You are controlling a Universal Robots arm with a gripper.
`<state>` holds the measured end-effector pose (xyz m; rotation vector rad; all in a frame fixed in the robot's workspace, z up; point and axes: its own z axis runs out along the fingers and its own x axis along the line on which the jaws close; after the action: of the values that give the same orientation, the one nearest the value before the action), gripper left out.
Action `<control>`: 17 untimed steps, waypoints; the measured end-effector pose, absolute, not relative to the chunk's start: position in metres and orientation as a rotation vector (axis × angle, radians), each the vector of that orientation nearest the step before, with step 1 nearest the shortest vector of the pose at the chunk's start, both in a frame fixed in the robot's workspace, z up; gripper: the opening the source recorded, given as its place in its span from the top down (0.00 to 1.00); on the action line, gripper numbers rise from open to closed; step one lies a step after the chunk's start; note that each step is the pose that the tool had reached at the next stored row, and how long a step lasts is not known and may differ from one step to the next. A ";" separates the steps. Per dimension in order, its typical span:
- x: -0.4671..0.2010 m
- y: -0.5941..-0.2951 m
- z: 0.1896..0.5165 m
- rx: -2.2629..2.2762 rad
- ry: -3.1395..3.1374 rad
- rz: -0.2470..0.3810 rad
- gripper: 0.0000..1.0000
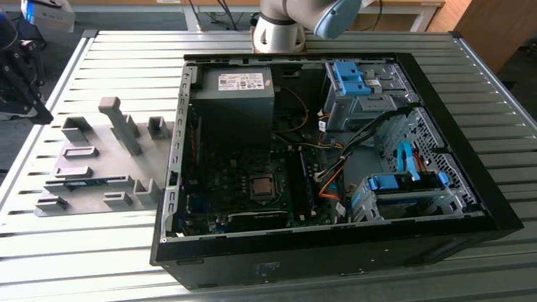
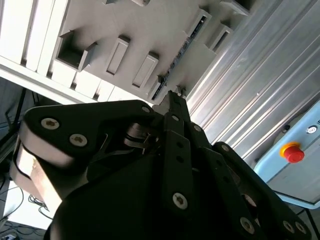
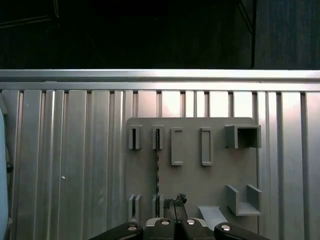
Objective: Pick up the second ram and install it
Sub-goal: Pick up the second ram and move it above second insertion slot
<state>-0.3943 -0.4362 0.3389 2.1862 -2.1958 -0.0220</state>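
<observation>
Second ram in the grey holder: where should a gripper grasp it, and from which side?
Probably the middle of its upper long edge, coming down from above. The second ram stands on edge with its ends in grey holder blocks, so the upper edge and the flat faces between them are free.

This looks like a robot lab or workshop. A big metal desk [image 1: 117, 251] with long grooves carries an open computer case [image 1: 336, 251] — its wires and parts all showing. A robot arm [image 1: 281, 28] is fixed at the desk's far edge. A grey plate [image 1: 109, 160] with little holder blocks lies beside the case, and a red stop button [image 2: 292, 151] sits on a pale blue box.
</observation>
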 end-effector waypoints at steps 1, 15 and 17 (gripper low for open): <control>-0.394 -0.436 0.339 2.186 -2.196 -0.022 0.89; -0.398 -0.447 0.335 2.204 -2.213 -0.040 0.83; -0.398 -0.449 0.334 2.215 -2.224 -0.065 0.82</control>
<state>-0.3984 -0.4494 0.3344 2.2153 -2.2239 -0.0655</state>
